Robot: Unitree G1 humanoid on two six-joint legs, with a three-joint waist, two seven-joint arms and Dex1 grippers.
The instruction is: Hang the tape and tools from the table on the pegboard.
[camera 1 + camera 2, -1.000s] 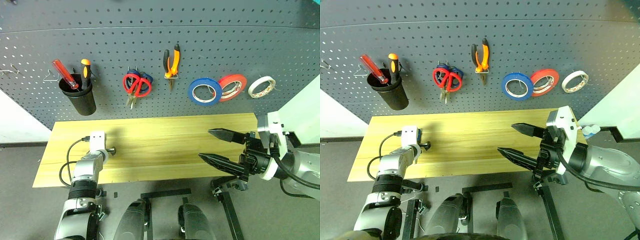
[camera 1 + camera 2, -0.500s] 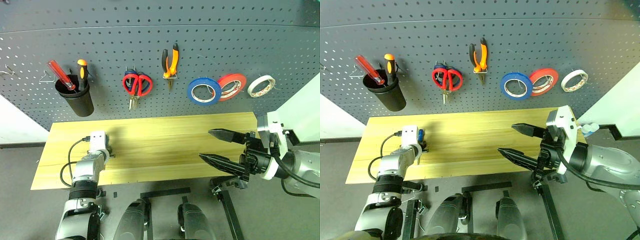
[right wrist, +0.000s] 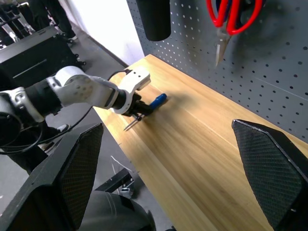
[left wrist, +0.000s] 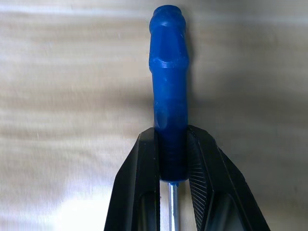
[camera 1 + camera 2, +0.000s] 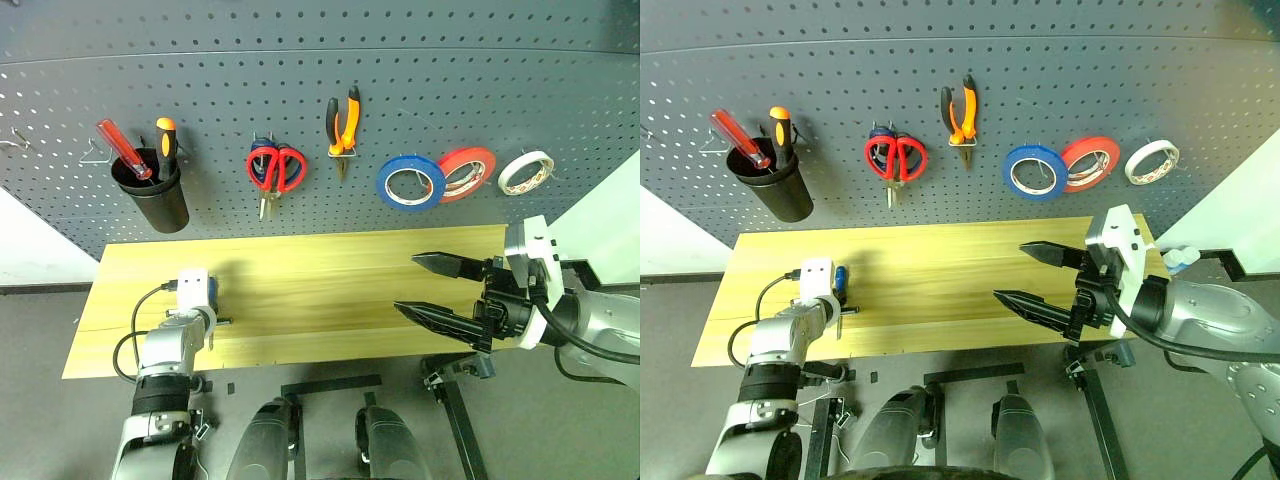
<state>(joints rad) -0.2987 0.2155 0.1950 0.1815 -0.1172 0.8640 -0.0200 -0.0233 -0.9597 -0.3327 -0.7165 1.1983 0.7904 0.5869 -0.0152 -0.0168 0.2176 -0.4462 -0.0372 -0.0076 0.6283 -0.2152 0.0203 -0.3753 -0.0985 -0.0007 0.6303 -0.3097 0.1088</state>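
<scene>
On the light wood table (image 5: 330, 280), my left gripper (image 4: 172, 159) is shut on the blue-handled screwdriver (image 4: 168, 86), clamping the handle where the metal shaft begins. The right wrist view shows this screwdriver (image 3: 158, 99) near the table's left end, just above or on the wood. My right gripper (image 5: 406, 283) hovers wide open over the table's right part, holding nothing. On the dark grey pegboard (image 5: 500, 80) hang the blue tape (image 5: 410, 182), the red-handled scissors (image 5: 277, 168) and the orange-and-black pliers (image 5: 343, 122).
A black cup (image 5: 152, 195) on the pegboard's left holds a red screwdriver and an orange-black one. A red-orange roll (image 5: 466, 172) and a white roll (image 5: 525, 172) hang right of the blue tape. Blue-handled scissors hang behind the red ones.
My left gripper has shut on the blue-handled screwdriver and drawn back slightly toward the table's near edge. The right gripper has stayed open in place.
</scene>
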